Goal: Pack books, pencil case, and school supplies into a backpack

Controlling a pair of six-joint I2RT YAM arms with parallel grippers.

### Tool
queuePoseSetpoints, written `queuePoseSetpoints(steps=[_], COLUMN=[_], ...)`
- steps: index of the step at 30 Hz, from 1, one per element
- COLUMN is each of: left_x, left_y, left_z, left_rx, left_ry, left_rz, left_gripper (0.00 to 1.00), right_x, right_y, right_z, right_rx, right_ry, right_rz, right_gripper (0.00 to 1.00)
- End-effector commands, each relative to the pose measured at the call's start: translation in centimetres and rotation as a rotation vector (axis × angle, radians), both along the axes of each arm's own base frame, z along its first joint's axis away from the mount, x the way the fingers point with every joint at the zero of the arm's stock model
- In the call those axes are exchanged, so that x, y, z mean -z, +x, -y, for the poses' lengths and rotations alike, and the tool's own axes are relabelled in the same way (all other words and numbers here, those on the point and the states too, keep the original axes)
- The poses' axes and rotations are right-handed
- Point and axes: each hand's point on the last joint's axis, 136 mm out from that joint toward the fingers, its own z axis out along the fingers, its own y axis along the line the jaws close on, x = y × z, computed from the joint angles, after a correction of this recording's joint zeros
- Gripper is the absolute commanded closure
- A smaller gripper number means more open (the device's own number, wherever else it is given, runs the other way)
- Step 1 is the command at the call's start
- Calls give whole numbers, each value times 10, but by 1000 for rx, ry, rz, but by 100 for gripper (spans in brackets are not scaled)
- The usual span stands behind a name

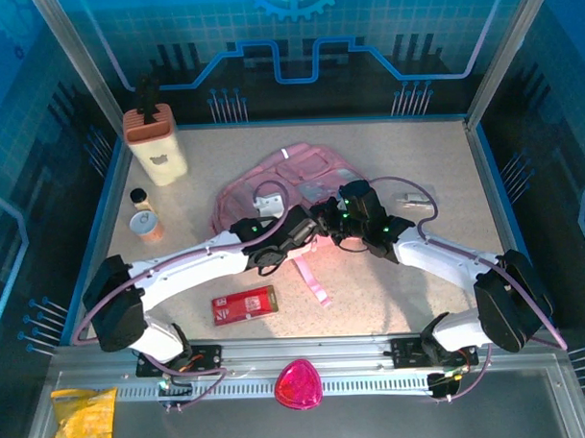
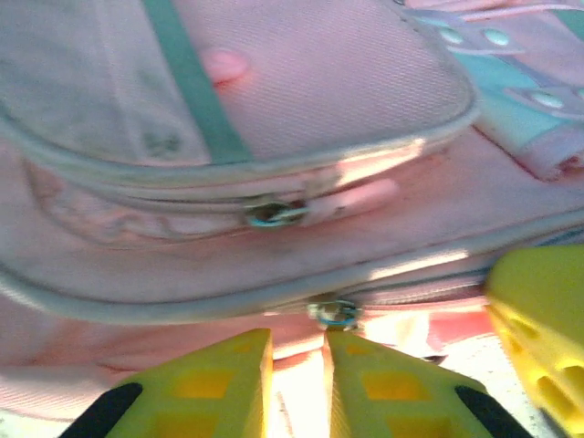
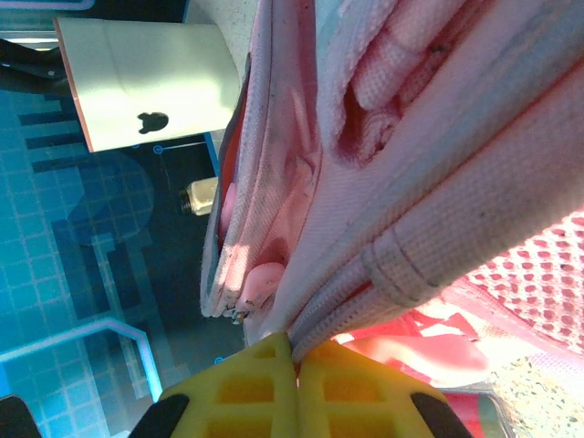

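Yellow crinkled bag (image 1: 83, 418): lies on the metal ledge at the near left corner, off the table (image 1: 415, 157).
Two small round jars (image 1: 143, 215): stand near the table's left edge, one behind the other.
Beige box with reddish-brown top (image 1: 155, 142): upright in the far left corner, a small bear mark on its face.
Pencil case (image 1: 245, 304): flat, red, pale markings. It lies on the table near the front edge, apart from the backpack and outside it.
Pink rounded object (image 1: 298, 384): rests on the rail between the two arm bases.
Backpack (image 1: 291, 176): large, soft, pink, lying mid-table, a strap trailing toward the front.
Left hand (image 2: 299, 336): reaches in at the backpack's near side, yellow fingers (image 2: 219, 383) drawn close with a slim gap between them. A metal zip slider (image 2: 336, 313) sits right at their tips; I cannot tell whether it is pinched. A second slider with a pink pull (image 2: 274, 213) lies on the seam above.
Right hand (image 3: 294, 347): just beside the left one, fingers pressed together, pinching a band of the backpack's pink webbing (image 3: 401, 265).
Small pale oblong item (image 1: 420, 203): on the table just right of the backpack, too small to make out
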Motion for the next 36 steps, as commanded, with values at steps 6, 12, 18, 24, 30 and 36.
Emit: queuePoseSetpoints(steps=[6, 12, 18, 24, 30, 36], left_x=[10, -3, -12, -1, 9, 8], left_y=[-18, -26, -16, -5, 11, 21], left_z=[-18, -16, 8, 20, 26, 15], left_rx=[79, 155, 188, 172, 139, 90], left_ry=[51, -81, -127, -26, 50, 142], left_rz=[-64, -13, 18, 26, 40, 58], left_gripper=[66, 58, 52, 52, 59, 72], right_x=[-50, -40, -43, -45, -46, -41], right_y=[5, 3, 5, 4, 4, 3], right_z=[-10, -6, -10, -9, -11, -10], right_rx=[-32, -22, -18, -11, -13, -10], right_ry=[101, 81, 100, 95, 110, 108], right_rz=[110, 93, 93, 92, 84, 76], right_gripper=[100, 100, 100, 100, 100, 100])
